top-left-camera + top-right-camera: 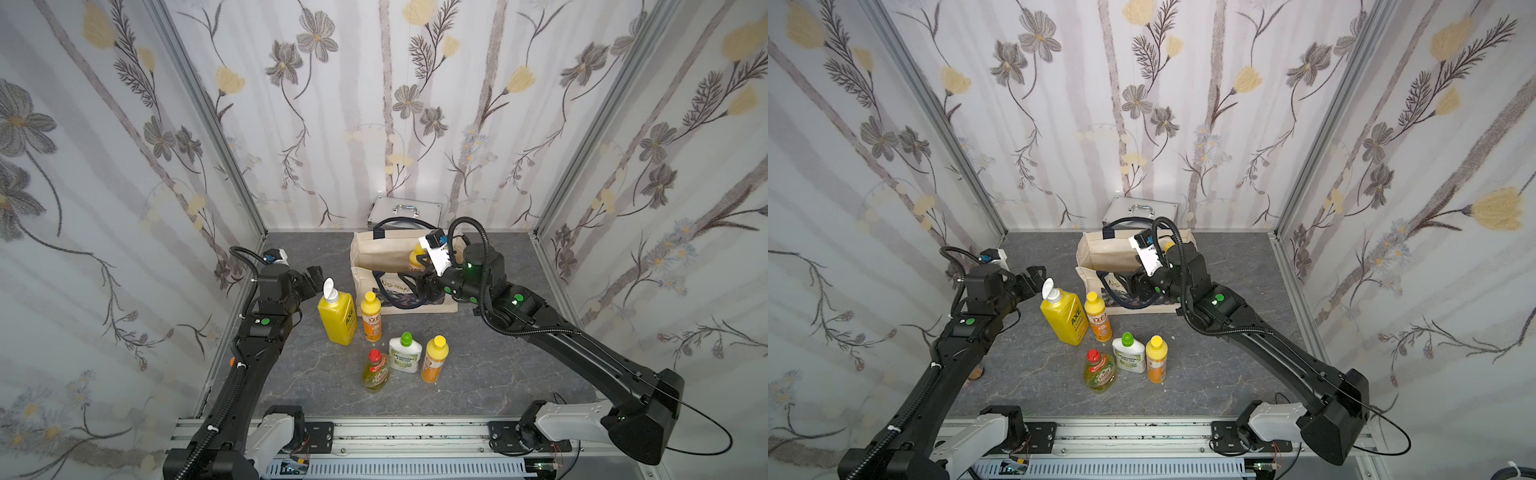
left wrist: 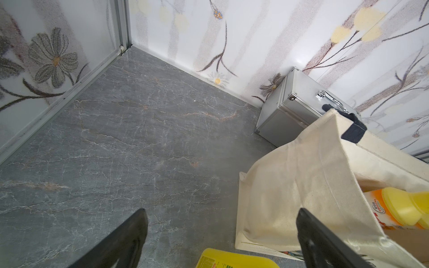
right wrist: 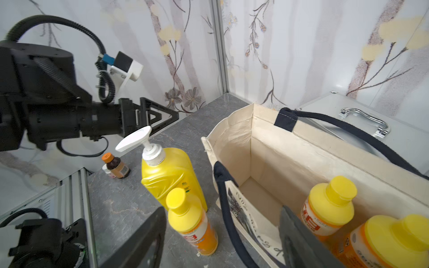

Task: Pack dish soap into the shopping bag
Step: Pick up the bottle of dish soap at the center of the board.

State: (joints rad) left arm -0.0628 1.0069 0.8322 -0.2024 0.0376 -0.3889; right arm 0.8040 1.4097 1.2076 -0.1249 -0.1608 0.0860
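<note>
The cream shopping bag (image 1: 386, 253) (image 1: 1104, 253) (image 3: 290, 160) (image 2: 301, 185) stands open at the back. Two orange dish soap bottles (image 3: 329, 206) (image 3: 390, 241) (image 2: 399, 208) are inside it. My right gripper (image 3: 221, 208) (image 1: 419, 286) hangs open over the bag's front wall, one finger inside. On the table stand a big yellow pump bottle (image 1: 337, 318) (image 3: 171, 171), an orange bottle (image 1: 371, 316) (image 3: 192, 222), a white green-capped bottle (image 1: 405, 353), another orange bottle (image 1: 433, 359) and a red-capped yellow-green bottle (image 1: 376, 370). My left gripper (image 2: 221, 210) (image 1: 313, 274) is open and empty, left of the pump bottle.
A silver metal case (image 1: 405, 210) (image 2: 290, 109) (image 3: 362, 120) lies against the back wall behind the bag. A small brown bottle with an orange cap (image 3: 117, 166) stands near the left wall under the left arm. Patterned walls close in three sides.
</note>
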